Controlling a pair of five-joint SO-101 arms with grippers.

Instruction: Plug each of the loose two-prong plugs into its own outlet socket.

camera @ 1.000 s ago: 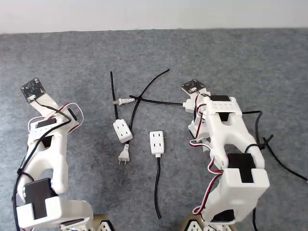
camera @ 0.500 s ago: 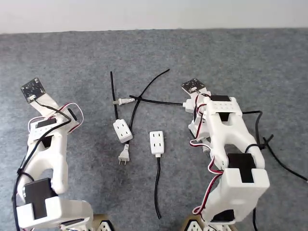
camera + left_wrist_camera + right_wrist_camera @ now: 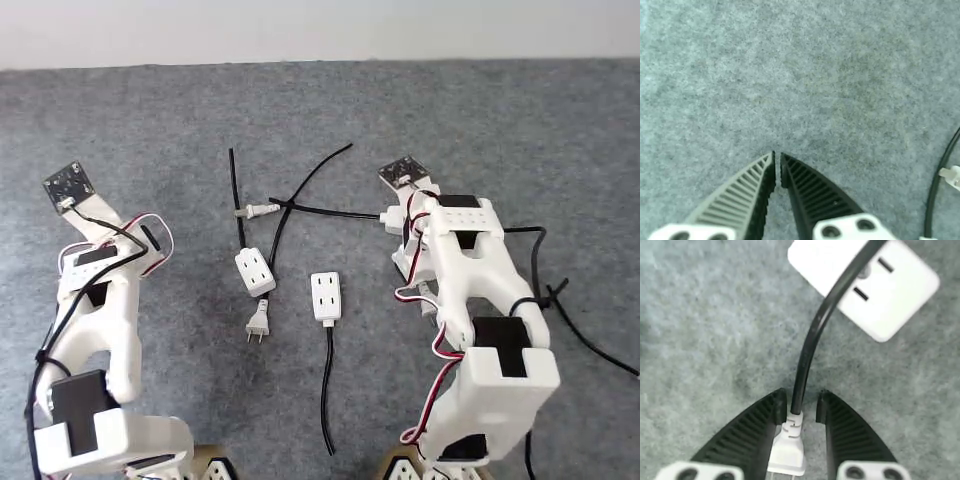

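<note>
The right gripper point(image 3: 802, 391) has its ribbed black fingers apart, straddling a smooth white plug point(image 3: 787, 452). Carpet shows along one side of it, so it looks unclamped. The plug's long axis runs in line with the fingers. Its glossy black cord point(image 3: 812, 335) leads straight ahead and crosses a hard, square-edged white outlet block point(image 3: 890, 295) just beyond the fingertips. This arm is plainly the nearer one. The left gripper point(image 3: 777, 156) is pressed together and empty over fuzzy grey carpet point(image 3: 805, 75).

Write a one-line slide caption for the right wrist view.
Right gripper open astride a white two-prong plug, its black cord crossing a white outlet socket.
</note>
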